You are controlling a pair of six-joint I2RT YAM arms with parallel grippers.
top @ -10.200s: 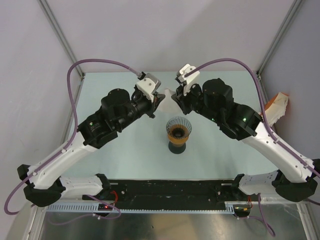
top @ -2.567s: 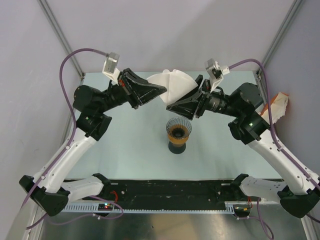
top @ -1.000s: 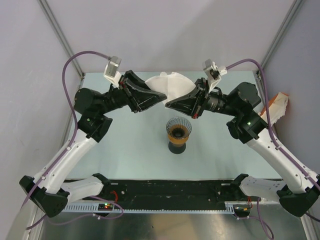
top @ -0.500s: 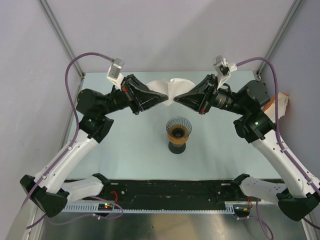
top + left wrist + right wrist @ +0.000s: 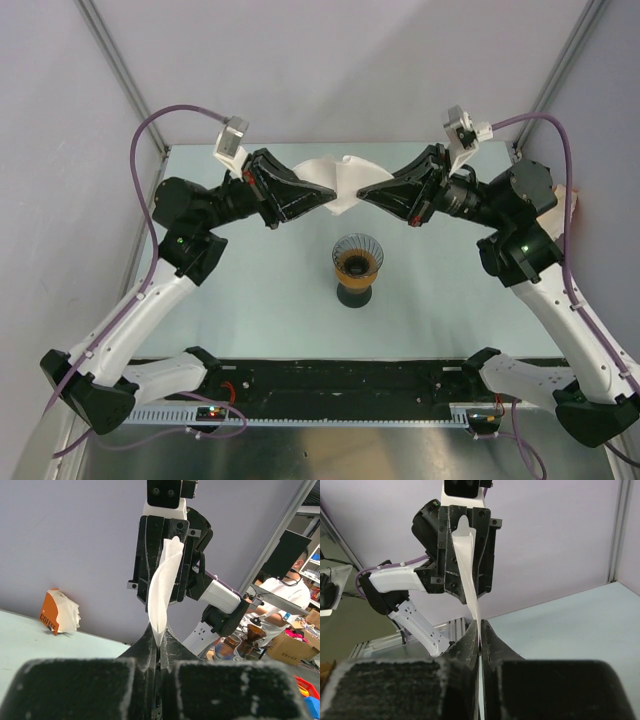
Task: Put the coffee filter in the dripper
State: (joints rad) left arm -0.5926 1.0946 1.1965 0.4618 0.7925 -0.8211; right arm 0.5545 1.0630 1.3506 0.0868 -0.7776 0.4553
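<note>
- The step in hand looks like opening out the coffee filter point(image 5: 333, 178). It hangs in the air between the two arms, above the far half of the table point(image 5: 250, 300), and is not yet in the dripper point(image 5: 357, 252).
- The left gripper point(image 5: 328, 203) is clamped on one edge of the paper. The right gripper point(image 5: 362, 194) pinches the opposite edge, and the two tips face each other close together.
- Each wrist view shows the sheet edge-on, rising from closed fingers, folded nearly flat with a slight bulge.
- The dripper stands upright on a dark stand point(image 5: 357, 296), nearer the arm bases than the filter and well below it.
- Next, I judge, the layers must be spread into a cone. One gripper then lets go, and the other carries the filter point-down into the dripper's mouth. Thin paper may crumple or tear if pulled hard.
- The table is pale blue-green. An orange pack of paper filters point(image 5: 556, 215) leans at its right edge.
- Lilac walls point(image 5: 330, 70) enclose it. Beyond them, the left wrist view shows a person in a white shirt point(image 5: 290, 595).
</note>
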